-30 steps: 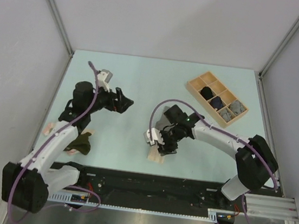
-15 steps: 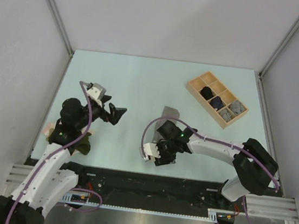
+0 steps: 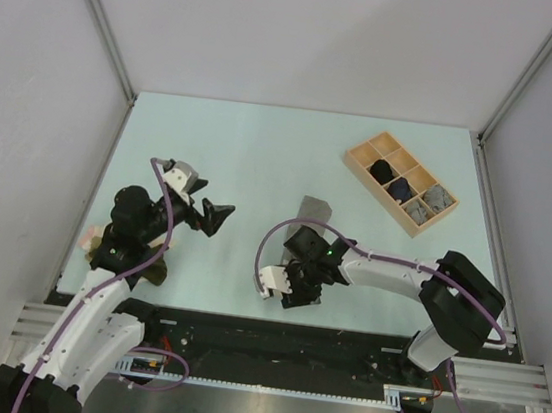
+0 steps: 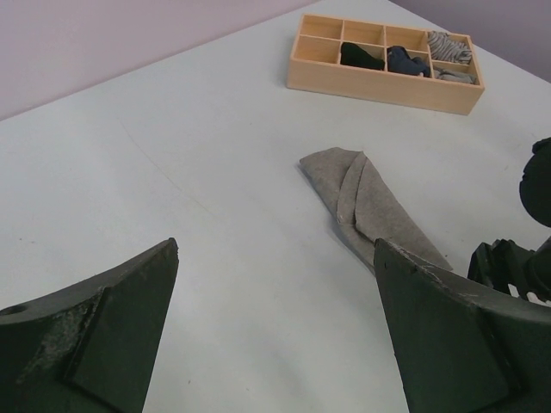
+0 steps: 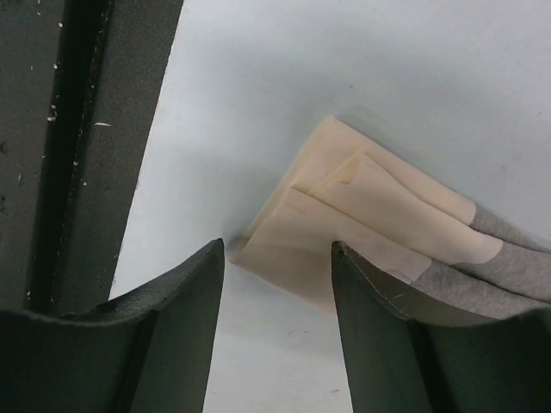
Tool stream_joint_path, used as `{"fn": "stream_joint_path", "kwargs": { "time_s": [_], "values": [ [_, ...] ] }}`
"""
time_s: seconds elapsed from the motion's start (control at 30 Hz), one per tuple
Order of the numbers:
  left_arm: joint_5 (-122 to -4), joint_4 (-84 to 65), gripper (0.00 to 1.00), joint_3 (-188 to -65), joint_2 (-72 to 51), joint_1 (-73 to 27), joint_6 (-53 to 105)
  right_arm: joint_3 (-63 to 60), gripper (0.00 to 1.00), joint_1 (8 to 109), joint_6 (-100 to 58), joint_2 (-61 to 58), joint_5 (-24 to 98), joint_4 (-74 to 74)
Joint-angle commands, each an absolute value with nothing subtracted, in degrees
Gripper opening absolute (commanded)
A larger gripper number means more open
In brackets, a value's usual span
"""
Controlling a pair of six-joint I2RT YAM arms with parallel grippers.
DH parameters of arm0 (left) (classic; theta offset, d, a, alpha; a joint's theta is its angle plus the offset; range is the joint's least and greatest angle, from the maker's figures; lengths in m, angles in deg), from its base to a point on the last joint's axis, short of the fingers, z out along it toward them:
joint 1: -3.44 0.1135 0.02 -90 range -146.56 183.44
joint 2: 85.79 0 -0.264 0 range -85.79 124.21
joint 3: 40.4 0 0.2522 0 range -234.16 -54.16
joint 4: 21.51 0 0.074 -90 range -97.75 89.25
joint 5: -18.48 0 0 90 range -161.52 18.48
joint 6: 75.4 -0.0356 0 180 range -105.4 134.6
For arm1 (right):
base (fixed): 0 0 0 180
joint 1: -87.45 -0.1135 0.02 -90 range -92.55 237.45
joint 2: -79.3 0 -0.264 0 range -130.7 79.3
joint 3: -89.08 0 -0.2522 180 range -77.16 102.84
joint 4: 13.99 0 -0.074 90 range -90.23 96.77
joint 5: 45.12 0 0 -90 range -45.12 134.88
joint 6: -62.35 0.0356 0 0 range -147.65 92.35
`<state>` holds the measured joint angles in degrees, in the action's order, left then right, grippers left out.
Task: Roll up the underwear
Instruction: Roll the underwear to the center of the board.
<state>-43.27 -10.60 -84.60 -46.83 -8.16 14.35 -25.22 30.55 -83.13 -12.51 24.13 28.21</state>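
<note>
underwear (image 3: 312, 211): mid table, grey end far, beige end by the near edge
long axis: far-to-near
right claw (image 5: 277, 249): apart, beige end just ahead; nearer arm
left claw (image 3: 217, 214): wide apart, empty, leftward

The left arm (image 3: 109, 292) rises from its base at the near left and bends inward at the elbow, with its wrist turned to the right. The left gripper (image 3: 218, 218) points toward the middle, jaws spread wide and holding nothing. The right arm (image 3: 394, 271) reaches left across the front, stretched long and low. The right gripper (image 3: 295, 296) tilts down toward the near edge, jaws partly apart and gripping nothing.
</note>
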Motion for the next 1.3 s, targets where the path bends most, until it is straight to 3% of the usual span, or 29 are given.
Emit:
{"fn": "stream_joint_path", "kwargs": {
  "time_s": [0.0,0.2,0.37,0.6,1.03,1.27],
  "values": [
    [-41.4,-12.1,1.0,-84.4,-47.8,-8.0,12.4,-25.7,0.57,30.2,-81.5,-13.9,25.3,27.3],
    [-40.8,-12.0,1.0,-84.3,-48.3,-8.0,12.1,-26.1,0.55,30.2,-80.5,-15.5,27.1,27.3],
    [-40.1,-12.1,1.0,-84.2,-48.8,-8.0,12.1,-26.9,0.42,30.3,-81.2,-16.3,29.1,27.4],
    [-37.4,-13.1,1.0,-83.9,-48.9,-8.3,12.0,-27.3,0.34,32.4,-82.9,-16.0,29.5,28.9],
    [-33.3,-14.5,1.0,-83.5,-47.6,-9.8,12.2,-29.4,0.31,41.9,-93.3,-10.6,24.7,36.3],
    [-31.1,-15.1,1.0,-83.5,-46.9,-10.8,12.6,-29.5,0.33,39.8,-93.4,-8.7,21.2,36.9]
  ]
}}
